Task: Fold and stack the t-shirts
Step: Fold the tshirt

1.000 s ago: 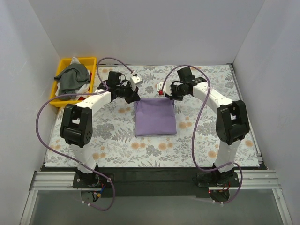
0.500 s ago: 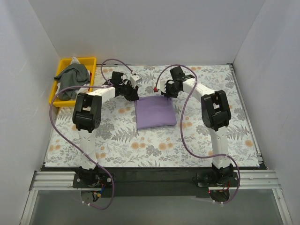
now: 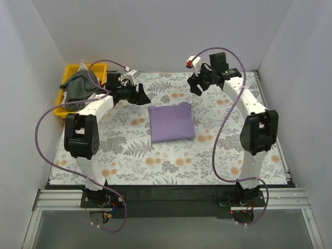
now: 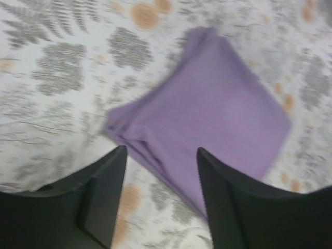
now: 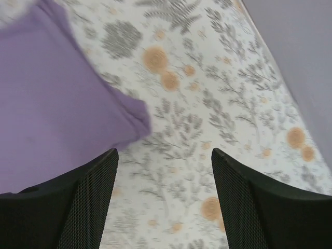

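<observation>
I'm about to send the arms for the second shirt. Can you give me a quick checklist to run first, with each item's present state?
1. Is the lilac t-shirt folded and flat on the table? Ok.
2. Is the left pincer open and empty? Ok.
3. Is the right pincer open and empty? Ok.
4. Are both pincers clear of the lilac t-shirt? Ok, neither touches it.
5. Is the grey-green t-shirt folded? Not ok, it lies crumpled in the yellow tray.
6. Is anything under the grey-green t-shirt in the tray? Yes, a white cloth.
</observation>
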You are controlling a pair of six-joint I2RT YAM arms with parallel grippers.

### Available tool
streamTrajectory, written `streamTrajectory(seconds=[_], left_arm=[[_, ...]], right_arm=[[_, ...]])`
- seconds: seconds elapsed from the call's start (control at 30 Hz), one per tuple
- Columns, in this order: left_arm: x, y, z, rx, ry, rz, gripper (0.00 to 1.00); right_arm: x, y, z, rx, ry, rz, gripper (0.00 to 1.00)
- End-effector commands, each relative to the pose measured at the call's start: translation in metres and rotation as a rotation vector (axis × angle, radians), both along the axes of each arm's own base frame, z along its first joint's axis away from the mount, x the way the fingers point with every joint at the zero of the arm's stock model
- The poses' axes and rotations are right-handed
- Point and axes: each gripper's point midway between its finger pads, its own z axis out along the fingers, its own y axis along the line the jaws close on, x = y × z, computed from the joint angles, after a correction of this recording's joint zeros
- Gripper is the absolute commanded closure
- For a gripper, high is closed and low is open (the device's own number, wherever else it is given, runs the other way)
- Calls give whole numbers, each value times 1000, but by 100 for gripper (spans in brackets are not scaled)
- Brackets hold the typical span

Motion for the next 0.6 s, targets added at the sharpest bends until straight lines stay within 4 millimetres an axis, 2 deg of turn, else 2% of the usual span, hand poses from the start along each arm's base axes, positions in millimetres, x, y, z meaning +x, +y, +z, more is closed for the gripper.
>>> streamTrajectory(seconds=[0.0, 0.03, 0.07, 0.1, 0.13, 0.2, 0.23, 0.27, 0.3, 0.33, 0.37, 0.4, 0.43, 0.47, 0.5, 0.57], left_arm=[[-80, -48, 42, -202, 173, -113, 39], [-99, -59, 47, -224, 202, -141, 39], [-115, -68, 50, -277, 271, -155, 38], [-136, -73, 35, -287, 346, -162, 38], [-151, -83, 34, -299, 381, -186, 37], [-172, -95, 29, -345, 477, -218, 37], [-185, -101, 11, -340, 549, -221, 37], [-187, -102, 3, -346, 570, -215, 37], [-190, -103, -4, -359, 640, -187, 37], [-191, -102, -24, -354, 679, -165, 37], [-189, -101, -34, -345, 688, -152, 37], [-185, -99, -44, -329, 693, -127, 37], [-184, -95, -61, -319, 730, -109, 37], [-181, -94, -67, -319, 749, -100, 37], [-179, -92, -72, -319, 767, -90, 38], [-175, -85, -79, -331, 803, -69, 38]], right_arm=[[-85, 41, 29, 304, 296, 46, 22], [-108, 45, 8, 338, 424, 28, 22], [-122, 50, 5, 369, 485, 31, 22], [-141, 58, 6, 419, 558, 69, 22], [-158, 63, -10, 433, 637, 73, 22], [-183, 73, -20, 498, 792, 63, 24], [-187, 77, -26, 518, 818, 66, 24], [-200, 76, -44, 518, 896, 36, 25], [-203, 77, -55, 525, 938, 20, 25], [-201, 77, -65, 522, 937, 9, 25], [-202, 74, -80, 504, 952, -21, 26], [-199, 70, -98, 482, 969, -55, 26], [-194, 65, -108, 483, 975, -84, 26], [-191, 61, -116, 482, 989, -110, 26], [-188, 53, -135, 461, 1011, -157, 27], [-180, 36, -150, 472, 1035, -231, 28]])
